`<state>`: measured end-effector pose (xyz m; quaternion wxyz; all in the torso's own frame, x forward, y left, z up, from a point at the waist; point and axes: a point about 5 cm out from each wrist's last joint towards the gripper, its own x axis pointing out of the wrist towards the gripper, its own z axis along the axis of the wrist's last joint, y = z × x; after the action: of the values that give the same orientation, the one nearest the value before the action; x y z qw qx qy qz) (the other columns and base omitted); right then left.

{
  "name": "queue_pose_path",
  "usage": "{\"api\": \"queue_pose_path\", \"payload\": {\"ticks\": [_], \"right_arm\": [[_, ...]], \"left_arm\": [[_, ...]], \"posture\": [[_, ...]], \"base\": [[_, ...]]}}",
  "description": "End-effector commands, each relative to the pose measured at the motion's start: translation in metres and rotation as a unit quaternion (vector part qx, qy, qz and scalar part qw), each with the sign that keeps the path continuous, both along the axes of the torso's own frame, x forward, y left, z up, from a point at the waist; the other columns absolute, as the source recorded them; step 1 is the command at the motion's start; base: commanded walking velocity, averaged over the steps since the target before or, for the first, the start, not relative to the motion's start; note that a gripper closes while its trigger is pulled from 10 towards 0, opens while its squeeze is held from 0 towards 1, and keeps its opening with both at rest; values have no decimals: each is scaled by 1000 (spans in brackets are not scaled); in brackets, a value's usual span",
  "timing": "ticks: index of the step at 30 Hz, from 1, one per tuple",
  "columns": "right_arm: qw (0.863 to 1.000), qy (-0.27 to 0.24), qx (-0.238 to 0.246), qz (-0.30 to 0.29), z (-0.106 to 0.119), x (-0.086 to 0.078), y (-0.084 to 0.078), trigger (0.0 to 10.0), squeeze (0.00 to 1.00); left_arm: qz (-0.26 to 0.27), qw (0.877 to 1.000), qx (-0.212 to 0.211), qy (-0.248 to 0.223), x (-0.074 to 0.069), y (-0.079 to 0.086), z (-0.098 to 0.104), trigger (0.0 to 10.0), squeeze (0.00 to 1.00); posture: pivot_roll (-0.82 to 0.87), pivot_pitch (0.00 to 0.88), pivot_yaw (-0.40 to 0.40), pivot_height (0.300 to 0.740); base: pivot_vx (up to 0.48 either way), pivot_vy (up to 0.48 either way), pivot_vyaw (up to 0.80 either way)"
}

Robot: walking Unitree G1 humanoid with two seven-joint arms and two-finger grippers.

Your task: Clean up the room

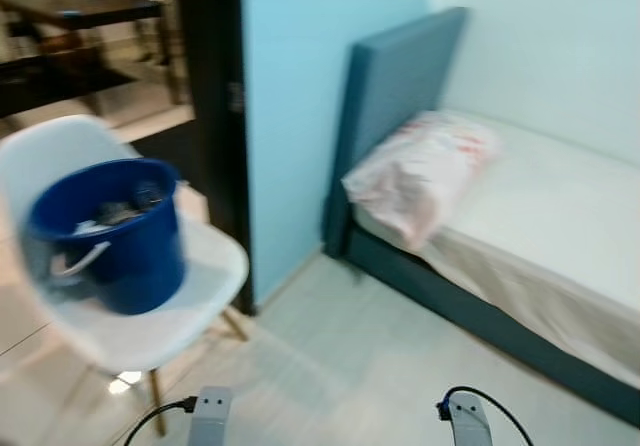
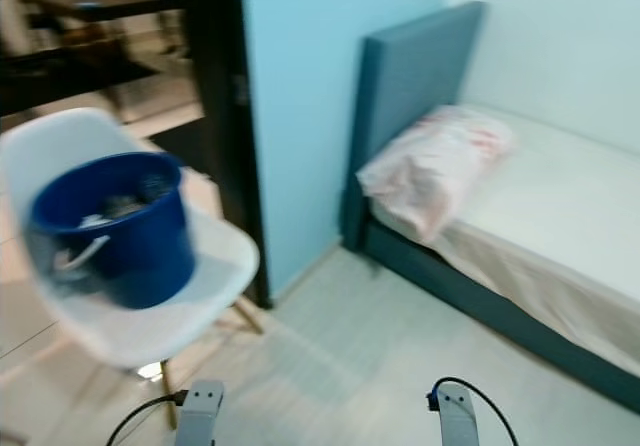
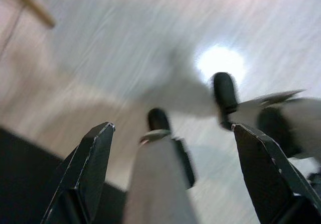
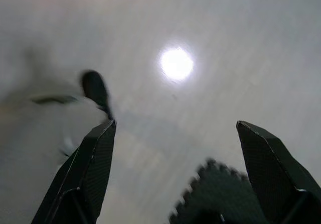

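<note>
Blue bucket [image 1: 110, 234] w/ odd bits inside sits on white chair [image 1: 150, 321], left of doorway. Pillow [image 1: 422, 173] on bed [image 1: 560, 226], against blue headboard [image 1: 385, 96]. Left gripper [image 3: 173, 176] & right gripper [image 4: 175, 176]: fingers spread, holding nothing, pointed at pale floor [image 1: 340, 366]. Views blurred.

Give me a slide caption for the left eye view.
Blue bucket on a white chair beside a bed with a pillow.
</note>
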<state>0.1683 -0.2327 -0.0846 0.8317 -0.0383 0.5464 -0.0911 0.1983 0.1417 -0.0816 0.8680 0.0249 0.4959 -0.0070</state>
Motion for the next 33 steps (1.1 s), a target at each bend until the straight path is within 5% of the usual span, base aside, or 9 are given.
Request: {"api": "queue_pose_path", "payload": {"ticks": [1,8,33], "right_arm": [[1000,-8,3,8,2,7,4,10000,0],[1000,-7,2,18,2,7,5,10000,0],[1000,-3,4,27,0,3,6,10000,0]], "left_arm": [[6,1000,5,15,-4,2,-2,10000,0],[2,1000,3,14,-1,-2,-1,10000,0],[-8,1000,12,26,-16,18,-8,10000,0]], "posture": [[-21,0,-68,740],[-23,0,-71,740],[-23,0,-68,740]], "base": [[0,0,0],[0,0,0],[0,-480,0]]}}
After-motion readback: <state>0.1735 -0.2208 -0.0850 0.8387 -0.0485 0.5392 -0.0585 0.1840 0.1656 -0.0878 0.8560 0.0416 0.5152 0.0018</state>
